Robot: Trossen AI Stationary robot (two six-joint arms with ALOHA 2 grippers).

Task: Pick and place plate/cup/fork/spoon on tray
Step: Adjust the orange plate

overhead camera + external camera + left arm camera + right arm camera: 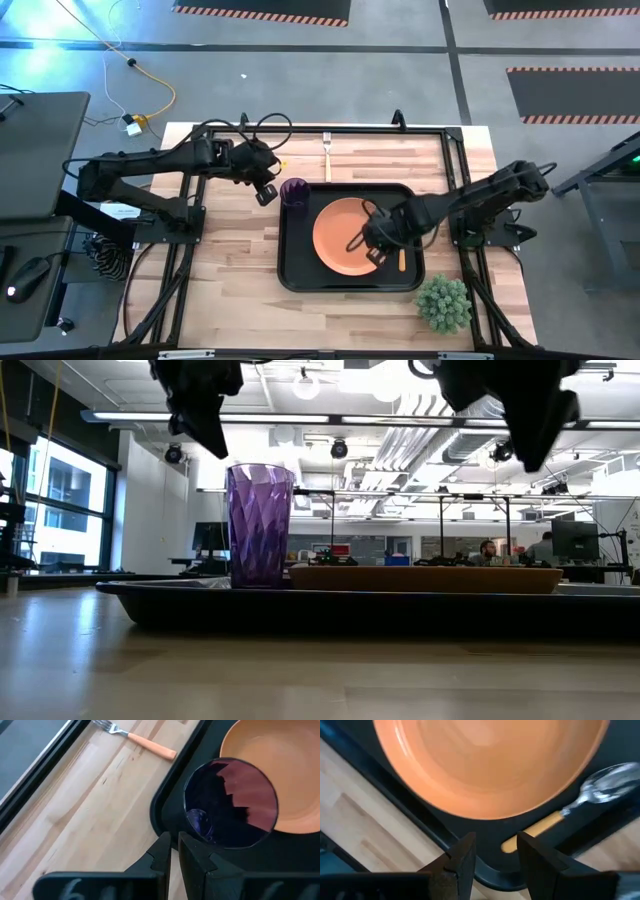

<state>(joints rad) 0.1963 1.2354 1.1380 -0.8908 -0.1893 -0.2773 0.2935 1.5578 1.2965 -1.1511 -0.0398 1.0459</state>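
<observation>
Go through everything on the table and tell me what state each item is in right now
tray: flat on table, loaded.
plate: on tray.
cup: upright, in tray corner.
spoon: lying on tray beside plate.
fork: on table, off tray.
left gripper: shut, empty.
right gripper: open, empty, above tray.

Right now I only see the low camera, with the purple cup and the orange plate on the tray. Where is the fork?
Observer: The fork lies on the bare table, beyond the tray's far edge, not on it.
Operator: And the spoon?
Observer: The spoon is in the tray beside the plate, below the open right gripper.
Operator: Is a claw holding my cup?
Observer: No. The left gripper is shut and empty, next to the cup.
</observation>
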